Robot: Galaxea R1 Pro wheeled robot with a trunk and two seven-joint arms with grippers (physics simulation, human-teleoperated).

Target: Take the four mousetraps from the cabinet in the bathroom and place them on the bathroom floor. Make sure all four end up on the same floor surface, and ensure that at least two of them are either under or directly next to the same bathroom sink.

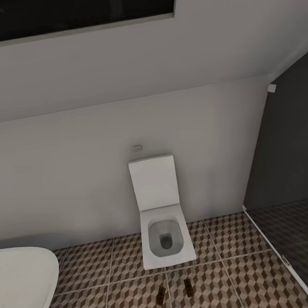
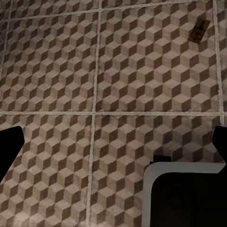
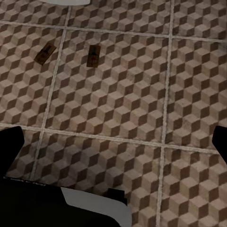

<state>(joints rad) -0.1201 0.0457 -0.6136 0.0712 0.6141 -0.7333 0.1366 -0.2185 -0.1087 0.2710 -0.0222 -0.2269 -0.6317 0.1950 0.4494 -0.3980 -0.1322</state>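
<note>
From my head camera I count one bathroom floor (image 1: 247, 279) of cube-patterned tiles running wall to wall, one white bathtub (image 1: 21, 288) curving in at the near left, one dark glass shower screen (image 1: 296, 159) on the right, and one white toilet (image 1: 162, 223) against the back wall with its lid raised. Two mousetraps lie flat on the tiles just in front of the toilet: the left mousetrap (image 1: 161, 295) slightly angled, the right mousetrap (image 1: 188, 287) close beside it, the two apart and not touching. Both arms hang low with wrist cameras aimed down at the tiles. My right gripper (image 3: 113, 142) has its dark fingers spread wide at the picture's edges, holding nothing, both traps lying well ahead of it. My left gripper (image 2: 113, 142) is likewise wide open and empty, one trap far off.
</note>
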